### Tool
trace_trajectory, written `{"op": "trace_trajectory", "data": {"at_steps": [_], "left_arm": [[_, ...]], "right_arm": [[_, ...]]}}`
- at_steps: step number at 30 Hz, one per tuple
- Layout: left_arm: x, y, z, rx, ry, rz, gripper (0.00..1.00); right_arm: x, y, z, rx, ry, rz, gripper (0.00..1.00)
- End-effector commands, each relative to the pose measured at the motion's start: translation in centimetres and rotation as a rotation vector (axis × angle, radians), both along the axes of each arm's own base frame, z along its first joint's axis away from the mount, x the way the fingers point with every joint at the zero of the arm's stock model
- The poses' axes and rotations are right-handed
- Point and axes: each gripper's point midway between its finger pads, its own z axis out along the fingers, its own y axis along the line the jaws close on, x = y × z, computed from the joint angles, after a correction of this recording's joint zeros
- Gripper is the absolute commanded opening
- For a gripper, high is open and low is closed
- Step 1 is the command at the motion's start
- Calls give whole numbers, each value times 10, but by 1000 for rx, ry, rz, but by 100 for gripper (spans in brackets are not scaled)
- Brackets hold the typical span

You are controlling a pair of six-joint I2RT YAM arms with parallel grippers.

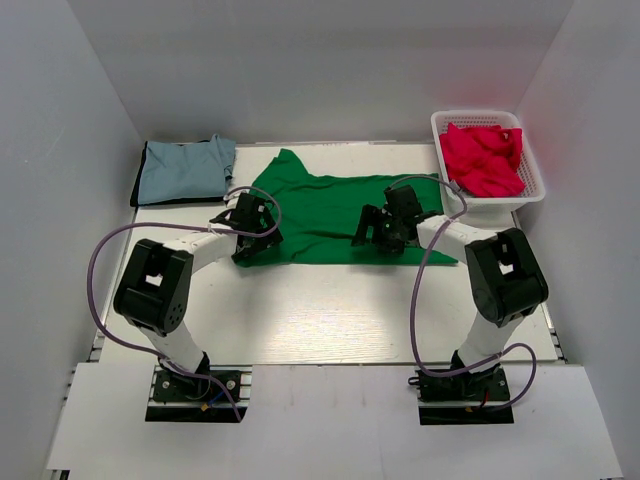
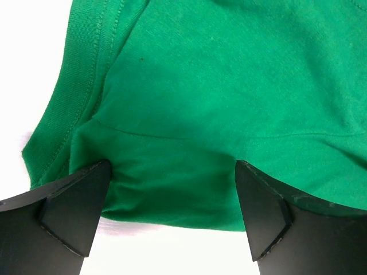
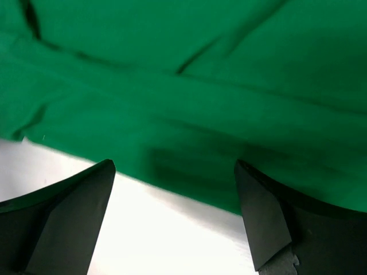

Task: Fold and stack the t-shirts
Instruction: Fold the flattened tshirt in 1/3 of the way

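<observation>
Green t-shirt (image 1: 340, 215) lies spread mid-table, its near edge toward the arms; left gripper (image 2: 172, 166) and right gripper (image 3: 175, 165) are both released, jaws wide and straddling that edge, nothing pinched yet. Risk: at the left the cloth looks layered beside a stitched hem, so closing may catch one layer only. At the right the edge sits shallow between the fingers and may slip, skewing the fold

no readable text, no labels, no brand marks, no numbers in any view
</observation>
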Motion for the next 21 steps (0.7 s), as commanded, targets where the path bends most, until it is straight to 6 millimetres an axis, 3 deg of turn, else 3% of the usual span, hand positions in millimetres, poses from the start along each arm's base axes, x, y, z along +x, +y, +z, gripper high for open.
{"op": "trace_trajectory", "data": {"at_steps": [1,7,8,13,21], "left_arm": [[-25,18,-27,65,106,32,100],[-40,35,-37,137,144,59,100],[-38,39,-36,144,142,73,100],[-39,46,-28,169,126,89,100],[-42,55,-17,205,112,109,100]], "right_arm": [[41,-11,19,-38,-122,-125,90],[63,-29,18,-131,-178,-223,90],[61,-35,5,-165,-139,-230,90],[75,-59,-3,-282,-122,-319,90],[100,-94,20,-378,-203,-393,90]]}}
